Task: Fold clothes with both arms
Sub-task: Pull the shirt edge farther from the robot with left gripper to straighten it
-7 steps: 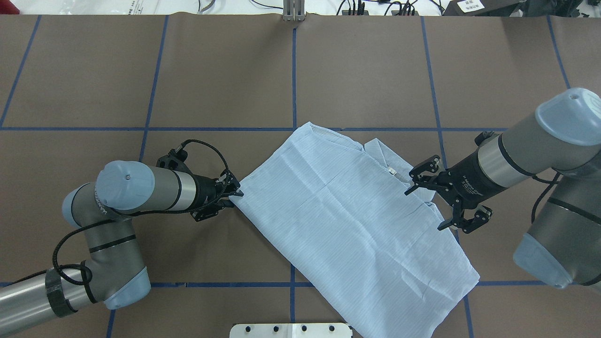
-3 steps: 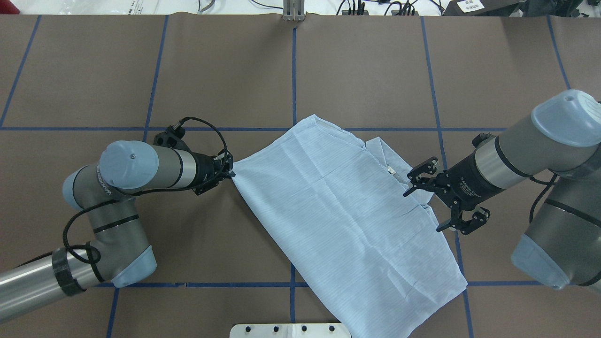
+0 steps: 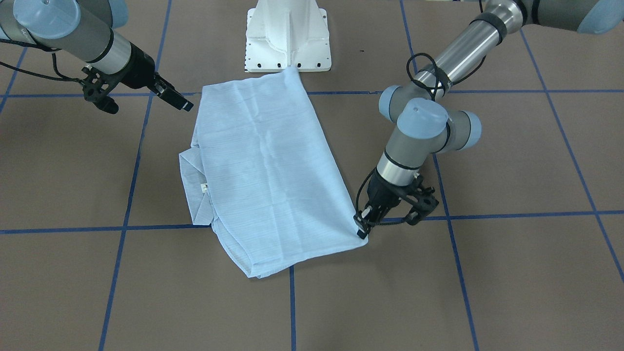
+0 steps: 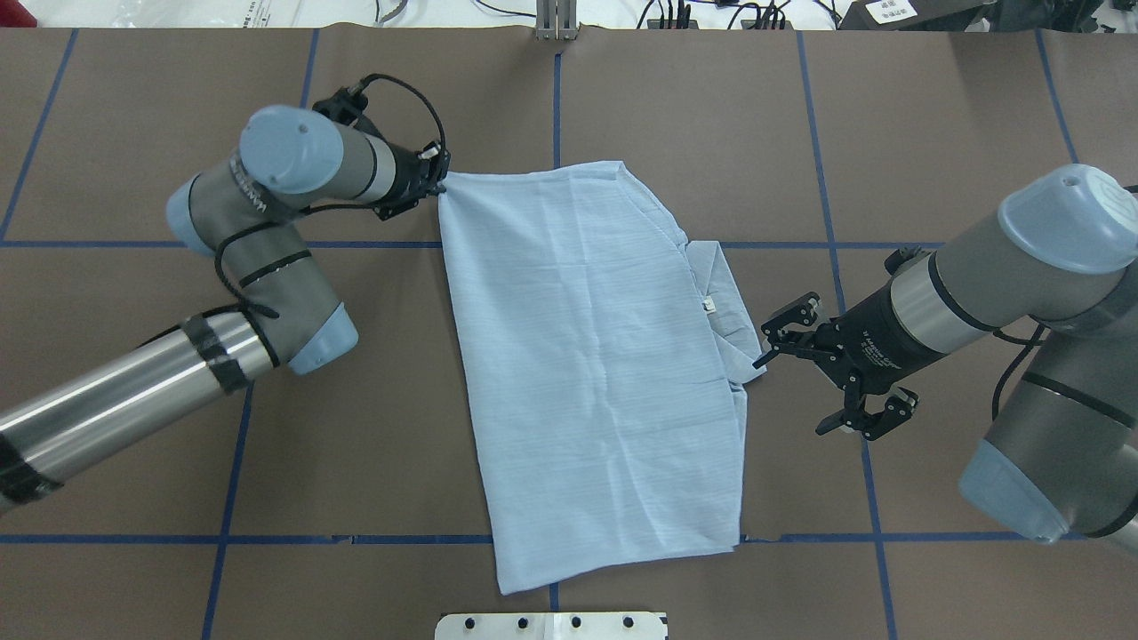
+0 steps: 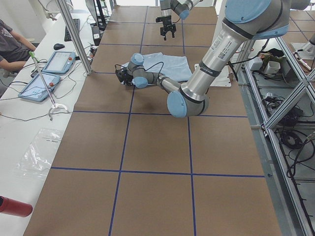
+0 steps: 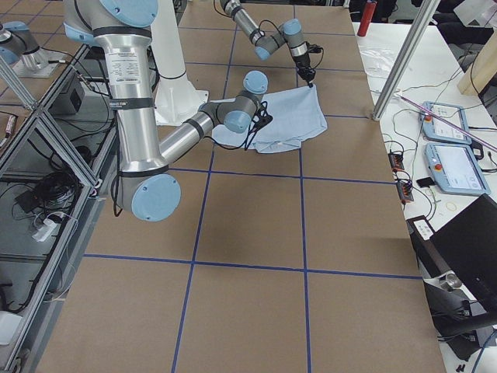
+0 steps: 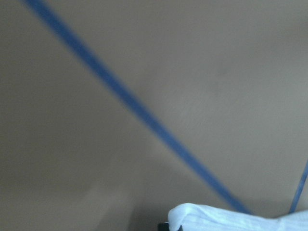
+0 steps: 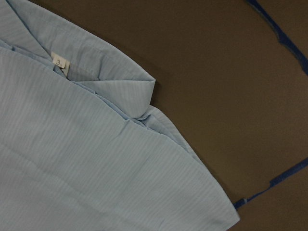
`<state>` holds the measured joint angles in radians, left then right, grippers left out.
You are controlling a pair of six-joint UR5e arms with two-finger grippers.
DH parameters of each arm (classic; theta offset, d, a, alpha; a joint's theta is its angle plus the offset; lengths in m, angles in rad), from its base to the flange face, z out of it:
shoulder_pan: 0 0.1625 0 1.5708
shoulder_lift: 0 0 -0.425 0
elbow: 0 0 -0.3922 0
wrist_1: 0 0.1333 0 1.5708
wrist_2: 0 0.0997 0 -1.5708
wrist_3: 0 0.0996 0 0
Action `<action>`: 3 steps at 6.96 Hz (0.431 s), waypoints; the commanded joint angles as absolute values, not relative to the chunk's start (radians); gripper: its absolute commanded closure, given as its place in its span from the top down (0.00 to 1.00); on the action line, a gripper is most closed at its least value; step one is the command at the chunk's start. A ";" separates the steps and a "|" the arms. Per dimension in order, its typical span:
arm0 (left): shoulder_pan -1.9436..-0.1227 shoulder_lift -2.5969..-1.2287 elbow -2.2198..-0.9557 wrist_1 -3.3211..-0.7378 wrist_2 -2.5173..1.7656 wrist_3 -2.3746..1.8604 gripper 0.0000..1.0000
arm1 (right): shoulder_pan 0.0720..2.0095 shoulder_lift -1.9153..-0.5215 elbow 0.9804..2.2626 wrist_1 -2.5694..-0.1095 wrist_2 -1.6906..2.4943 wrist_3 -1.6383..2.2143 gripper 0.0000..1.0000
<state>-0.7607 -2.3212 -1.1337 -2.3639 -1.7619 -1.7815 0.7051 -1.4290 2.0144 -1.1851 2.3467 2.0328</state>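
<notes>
The light-blue shirt lies folded into a long rectangle on the brown table, and it also shows in the front view. Its collar and white neck tag stick out on the right side. My left gripper is shut on the shirt's far left corner, low over the table; it also shows in the front view. The left wrist view shows only that corner of cloth. My right gripper is open and empty, just right of the collar. The right wrist view shows the collar and tag.
Blue tape lines divide the brown table cover into squares. The white pedestal base stands at the near edge, close to the shirt's near end. Cables lie past the far edge. Tablets lie on a side bench beside a seated operator.
My left gripper has pulled the shirt's corner away from the robot. The shirt has swung from diagonal to nearly straight. My right gripper has stayed open and hardly moved.
</notes>
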 commanded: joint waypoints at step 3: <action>-0.830 -2.434 -0.991 -2.428 -1.769 -1.672 0.50 | 0.611 -1.293 1.956 -1.183 2.087 2.048 1.00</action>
<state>-0.8233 -2.4310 -0.9737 -2.4270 -1.7628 -1.6915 0.6698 -1.3389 1.9766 -1.1828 2.2072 2.0415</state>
